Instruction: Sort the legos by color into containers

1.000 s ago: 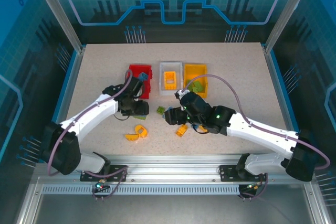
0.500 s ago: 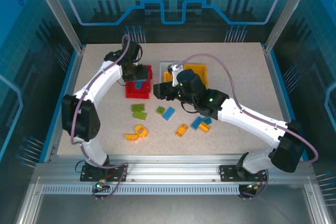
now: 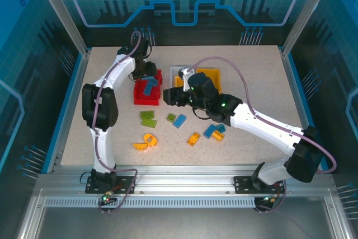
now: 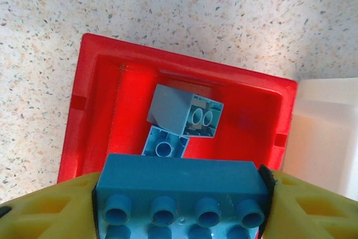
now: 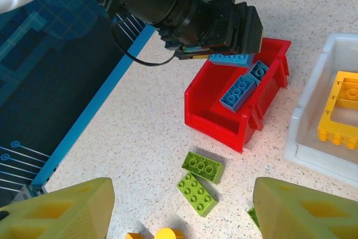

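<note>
Above the red bin (image 3: 144,98), which stands toward the far edge of the worktop (image 3: 257,76) and left of its middle, we see the left gripper (image 3: 146,75). In the left wrist view its two yellow fingers (image 4: 45,208) are closed on the short ends of a long blue brick (image 4: 182,186), studs toward the camera. The brick is above the bin and apart from its floor. On that floor lie two more blue pieces (image 4: 187,113), one leaning on the other.

The right gripper (image 3: 169,96) is just to the right of the red bin, in front of the white bin (image 3: 177,71). Its fingers (image 5: 61,211) stand wide apart with nothing between them, only the worktop below. From this wrist we also see an orange-yellow frame piece (image 5: 341,104) inside the white bin. The arm covers most of that bin from above, so we cannot say if more lies in it.

The yellow bin (image 3: 206,73) stands beside the white one, on its right.

Other legos lie loose in the middle of the worktop, toward the near edge:
- two green bricks (image 3: 148,118) side by side
- a small green one (image 3: 170,117) next to a blue one (image 3: 179,120)
- an orange one (image 3: 193,138)
- a small group of blue and orange (image 3: 215,132) near the right arm
- orange-yellow pieces (image 3: 145,141) nearest to the near edge
</note>
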